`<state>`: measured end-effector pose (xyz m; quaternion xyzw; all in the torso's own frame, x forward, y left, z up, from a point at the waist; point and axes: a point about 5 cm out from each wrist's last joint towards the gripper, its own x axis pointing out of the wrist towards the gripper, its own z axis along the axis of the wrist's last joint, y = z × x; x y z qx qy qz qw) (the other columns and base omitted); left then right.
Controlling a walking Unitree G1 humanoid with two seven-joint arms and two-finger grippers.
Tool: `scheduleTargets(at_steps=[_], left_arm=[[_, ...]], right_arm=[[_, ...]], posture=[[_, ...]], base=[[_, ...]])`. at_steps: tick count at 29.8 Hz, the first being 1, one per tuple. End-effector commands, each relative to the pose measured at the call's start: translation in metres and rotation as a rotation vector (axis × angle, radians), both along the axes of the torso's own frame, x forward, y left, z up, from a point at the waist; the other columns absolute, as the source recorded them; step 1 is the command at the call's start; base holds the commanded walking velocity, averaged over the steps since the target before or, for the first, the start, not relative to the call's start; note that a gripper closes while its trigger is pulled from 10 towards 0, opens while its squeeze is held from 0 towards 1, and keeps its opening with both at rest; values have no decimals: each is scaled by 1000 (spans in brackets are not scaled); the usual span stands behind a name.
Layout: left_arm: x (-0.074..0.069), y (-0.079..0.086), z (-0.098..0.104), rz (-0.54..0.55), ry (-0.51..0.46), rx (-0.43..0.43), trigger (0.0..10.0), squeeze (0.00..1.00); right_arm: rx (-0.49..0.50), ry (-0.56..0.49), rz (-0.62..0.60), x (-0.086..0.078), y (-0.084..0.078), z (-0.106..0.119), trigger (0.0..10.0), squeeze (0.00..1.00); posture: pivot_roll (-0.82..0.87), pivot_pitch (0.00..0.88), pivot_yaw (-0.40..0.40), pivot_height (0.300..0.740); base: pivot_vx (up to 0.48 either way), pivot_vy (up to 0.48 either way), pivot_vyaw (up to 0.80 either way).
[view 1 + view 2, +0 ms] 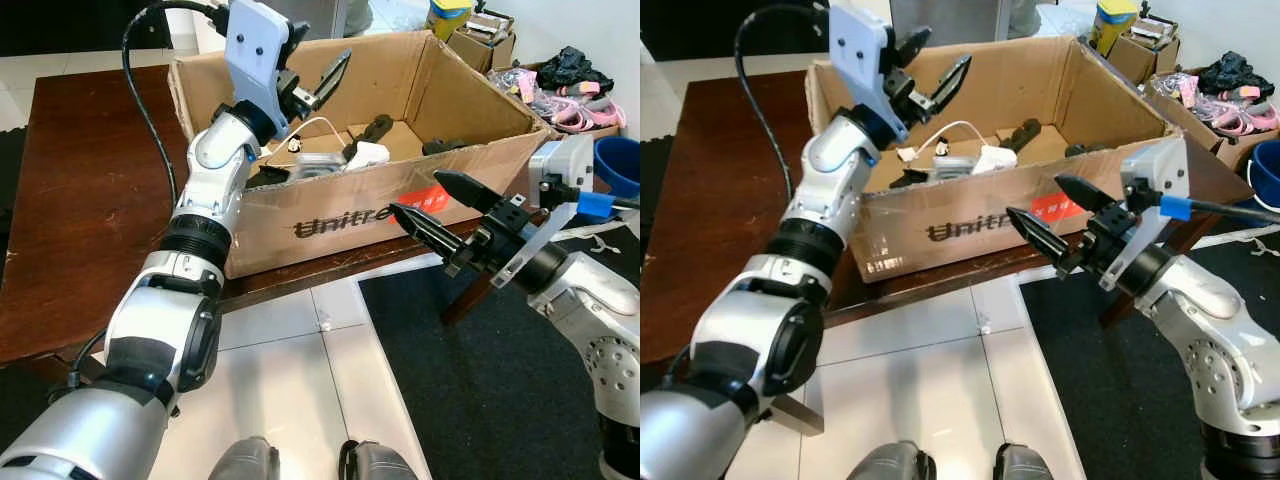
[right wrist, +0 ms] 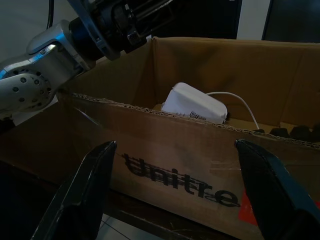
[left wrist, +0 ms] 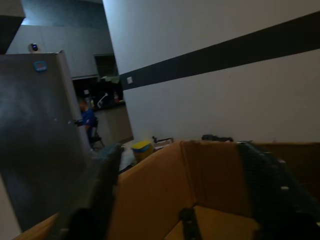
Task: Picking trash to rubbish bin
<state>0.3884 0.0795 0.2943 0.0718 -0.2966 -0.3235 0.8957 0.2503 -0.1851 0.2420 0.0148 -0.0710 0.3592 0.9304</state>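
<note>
A white charger [image 2: 194, 106] lies in the box [image 1: 330, 215] on the table [image 1: 80, 190], among black items. The left gripper [image 1: 318, 75] hovers over the box — fingers apart. The right gripper [image 1: 440, 207] faces its front wall — fingers apart, empty.

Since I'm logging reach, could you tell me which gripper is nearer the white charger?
Left. The left gripper hangs open above the box, over the charger; the right gripper, also open, is outside the front wall.

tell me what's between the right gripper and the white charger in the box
The cardboard box's printed front wall stands between them: in the right wrist view the right gripper, fingers open, faces that wall, and the white charger lies behind its top edge.
</note>
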Motion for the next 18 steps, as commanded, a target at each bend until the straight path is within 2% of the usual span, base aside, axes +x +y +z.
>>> scheduleTargets(at_steps=[1, 2, 3, 4, 5, 7, 8, 10, 11, 14, 15, 18], left_arm=[[2, 6, -2, 39, -6, 27, 10000, 1000], [3, 7, -2, 49, -2, 19, 10000, 1000], [5, 10, 0, 50, 22, -31, 10000, 937], [5, 10, 0, 50, 22, -31, 10000, 937], [6, 12, 2, 38, 44, -75, 10000, 12], [8, 16, 5, -7, 101, -187, 10000, 0], [8, 16, 5, -7, 101, -187, 10000, 0], [10, 22, 6, -88, 166, -292, 10000, 0], [10, 22, 6, -88, 166, -292, 10000, 0], [9, 35, -1, -254, 266, -410, 10000, 0], [9, 35, -1, -254, 266, -410, 10000, 0], [4, 44, -3, -407, 288, -469, 10000, 0]], right_arm=[[0, 6, 12, -3, 2, 0, 10000, 0], [-1, 8, 11, -3, 2, 0, 10000, 0], [-2, 11, 9, -3, 2, 0, 10000, 0], [-2, 11, 9, -3, 2, 0, 10000, 0], [-4, 12, 7, -3, 2, -1, 10000, 0], [-5, 15, 5, -3, 2, -1, 10000, 0], [-5, 15, 5, -3, 2, -1, 10000, 0], [-4, 17, 6, -3, 2, -2, 10000, 0], [-4, 17, 6, -3, 2, -2, 10000, 0], [3, 24, 18, -4, 3, -5, 10000, 0], [3, 24, 18, -4, 3, -5, 10000, 0], [9, 32, 31, -5, 4, -7, 10000, 0]], posture=[[25, 86, -1, 740], [25, 86, -1, 740], [23, 92, 2, 740], [23, 92, 2, 740], [23, 92, 2, 740], [23, 92, 2, 740], [23, 92, 2, 740], [23, 92, 2, 740], [23, 92, 2, 740], [23, 92, 2, 740], [23, 92, 2, 740], [35, 97, 2, 740]], base=[[0, 0, 0], [0, 0, 0], [0, 0, 0], [0, 0, 0], [0, 0, 0], [0, 0, 0], [0, 0, 0], [0, 0, 0], [0, 0, 0], [0, 0, 0], [0, 0, 0], [0, 0, 0]])
